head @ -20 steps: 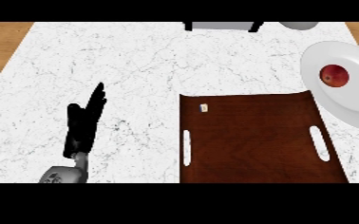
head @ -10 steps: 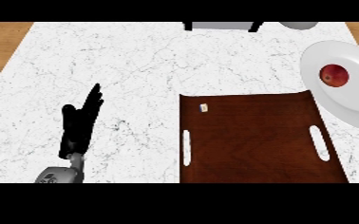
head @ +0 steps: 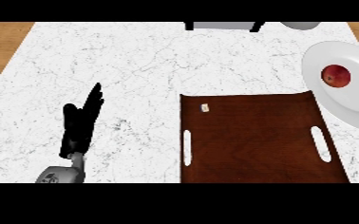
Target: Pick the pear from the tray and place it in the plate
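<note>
**One fruit on the plate, only a pale speck on the tray**

One round red fruit [head: 336, 76] lies on the white plate [head: 324, 57] at the right edge of the marble tabletop [head: 140, 61]. It looks more like an apple than a pear, but it is the only fruit in sight, so I take it for the task's thing. It sits well inside the rim, apart from the tray, which suggests the placing step is already done.

The dark wooden tray [head: 259, 137] lies near and right of centre, with its far right corner just beside the plate, a short carry for any transfer. It holds only a tiny pale speck [head: 204, 107] near its far left corner; what that is cannot be made out. Two white slots, one on each side, serve as handles.

The left hand [head: 80, 123] shows at the near left, well apart from the tray, its fingers straight and pointing away, holding nothing. It reads as a resting hand, kept clear of the work.

The right hand shows nowhere, so nothing can be said of it. The plate is cut off by the right edge, and the tray's near side runs out of view. Along the far edge, a grey box-like object [head: 221, 25] and a grey rounded one [head: 301, 25] are both cropped too much to identify.
</note>
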Controlling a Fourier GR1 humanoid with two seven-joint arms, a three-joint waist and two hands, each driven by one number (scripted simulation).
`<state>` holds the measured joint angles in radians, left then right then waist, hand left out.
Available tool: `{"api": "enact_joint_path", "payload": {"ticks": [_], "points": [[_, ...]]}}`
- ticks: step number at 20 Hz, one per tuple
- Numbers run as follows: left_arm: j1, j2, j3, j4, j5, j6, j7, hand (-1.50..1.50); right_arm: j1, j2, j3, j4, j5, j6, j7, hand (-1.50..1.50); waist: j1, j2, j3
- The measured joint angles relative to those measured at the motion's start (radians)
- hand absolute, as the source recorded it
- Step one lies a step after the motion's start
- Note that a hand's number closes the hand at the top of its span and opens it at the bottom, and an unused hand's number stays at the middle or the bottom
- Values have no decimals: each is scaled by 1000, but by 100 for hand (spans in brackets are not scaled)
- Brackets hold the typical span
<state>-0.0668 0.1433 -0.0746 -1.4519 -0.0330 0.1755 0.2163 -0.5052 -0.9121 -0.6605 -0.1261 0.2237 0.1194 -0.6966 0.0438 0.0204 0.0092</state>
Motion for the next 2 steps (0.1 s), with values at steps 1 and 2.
{"api": "enact_joint_path", "payload": {"ticks": [1,2], "points": [[-5,1,2,-2,0,1,6,0,5,-3,-1,1,0,-2,1,-150,0,0,0],[-1,-7,-5,-3,-6,6,4,0,13,-4,-1,2,0,-5,0,-150,-1,0,0]]}}
